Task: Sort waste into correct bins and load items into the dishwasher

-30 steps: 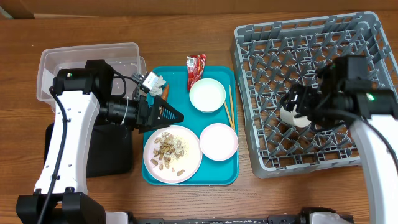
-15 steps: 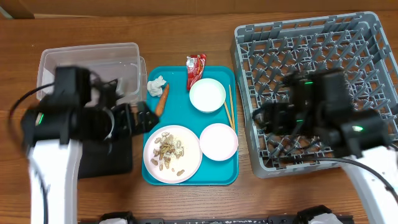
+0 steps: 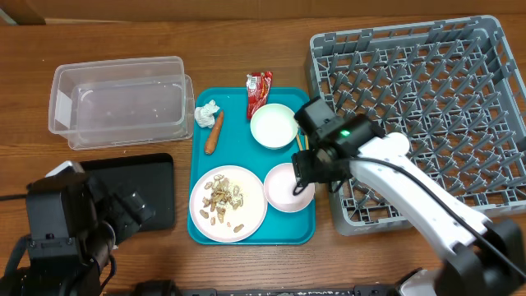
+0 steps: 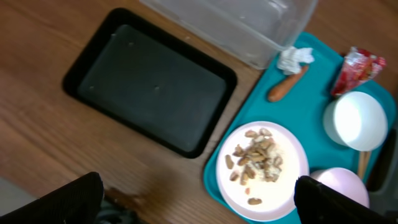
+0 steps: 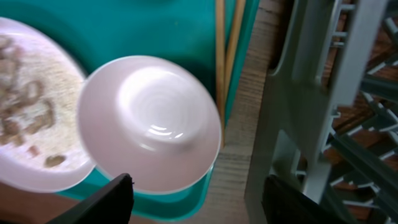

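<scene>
Your right gripper (image 5: 199,190) hovers open over a bowl; your left gripper (image 4: 199,191) hangs wide open and empty.

Your right jaws stand apart above the near rim of the lower bowl (image 3: 288,187) on the teal tray (image 3: 246,233), gripping nothing. They are just beside the chopsticks (image 3: 304,141) and the dish rack (image 3: 427,99). The other bowl (image 3: 274,126) sits farther up the tray. The plate (image 3: 251,193) of peanut shells (image 3: 220,197) lies to the left. The red wrapper (image 3: 259,89), paper wad (image 3: 205,111) and carrot (image 3: 214,133) lie at the tray's far end near the clear tub (image 3: 119,99). The black tray (image 3: 140,193) lies below the tub, by your left arm.
</scene>
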You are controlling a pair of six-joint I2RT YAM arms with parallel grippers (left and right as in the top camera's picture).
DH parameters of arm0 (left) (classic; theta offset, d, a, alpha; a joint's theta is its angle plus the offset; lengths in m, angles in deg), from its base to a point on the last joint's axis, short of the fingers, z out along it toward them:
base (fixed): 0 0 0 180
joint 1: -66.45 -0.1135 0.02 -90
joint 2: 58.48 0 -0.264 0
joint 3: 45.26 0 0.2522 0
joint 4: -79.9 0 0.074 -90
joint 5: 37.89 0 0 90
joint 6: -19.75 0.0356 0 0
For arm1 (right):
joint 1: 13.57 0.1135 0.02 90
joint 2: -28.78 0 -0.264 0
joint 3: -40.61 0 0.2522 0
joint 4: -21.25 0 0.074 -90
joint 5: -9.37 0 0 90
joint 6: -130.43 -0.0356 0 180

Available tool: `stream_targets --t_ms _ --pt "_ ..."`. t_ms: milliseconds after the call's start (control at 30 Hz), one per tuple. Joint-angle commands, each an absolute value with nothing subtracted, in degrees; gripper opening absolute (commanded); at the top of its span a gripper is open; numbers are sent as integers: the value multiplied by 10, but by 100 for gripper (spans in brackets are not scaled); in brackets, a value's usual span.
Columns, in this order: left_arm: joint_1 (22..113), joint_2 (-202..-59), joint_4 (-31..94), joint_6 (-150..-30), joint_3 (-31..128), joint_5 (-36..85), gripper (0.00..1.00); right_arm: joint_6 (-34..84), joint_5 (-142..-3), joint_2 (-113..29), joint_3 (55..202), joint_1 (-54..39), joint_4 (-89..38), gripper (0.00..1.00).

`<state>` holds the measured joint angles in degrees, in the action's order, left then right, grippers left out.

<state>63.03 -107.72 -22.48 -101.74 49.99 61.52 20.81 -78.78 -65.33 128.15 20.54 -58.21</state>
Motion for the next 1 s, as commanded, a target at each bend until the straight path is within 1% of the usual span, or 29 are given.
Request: stream_targets --t_ms 0,133,167,233,400,500,667,733,833,967 --pt "627 -1080 -230 -1035 507 662 100 196 -818 -688 1278 205 -577 68" --pt "627 -1082 -229 -1035 507 662 100 209 -798 -730 1272 205 -572 69" --pt "627 -1083 -227 -1035 507 660 100 209 -788 -740 1270 205 -570 68" --pt "627 -1084 -219 -1035 507 660 100 209 -779 -752 1266 205 -565 56" --pt "627 -1084 -208 -1035 507 660 100 209 -775 -754 1260 205 -555 52" --pt "627 -1084 -208 -1035 507 660 100 209 -742 -754 1258 205 -546 44" --pt "627 -1084 -208 -1035 507 660 100 190 -730 -754 1234 208 -516 34" --pt "627 -1084 -208 -1035 507 660 100 182 -731 -754 1227 208 -513 25" --pt "627 -1084 -208 -1035 507 660 100 180 -733 -752 1228 208 -511 16" --pt "627 -1084 -208 -1035 507 660 100 181 -738 -745 1250 208 -535 11"
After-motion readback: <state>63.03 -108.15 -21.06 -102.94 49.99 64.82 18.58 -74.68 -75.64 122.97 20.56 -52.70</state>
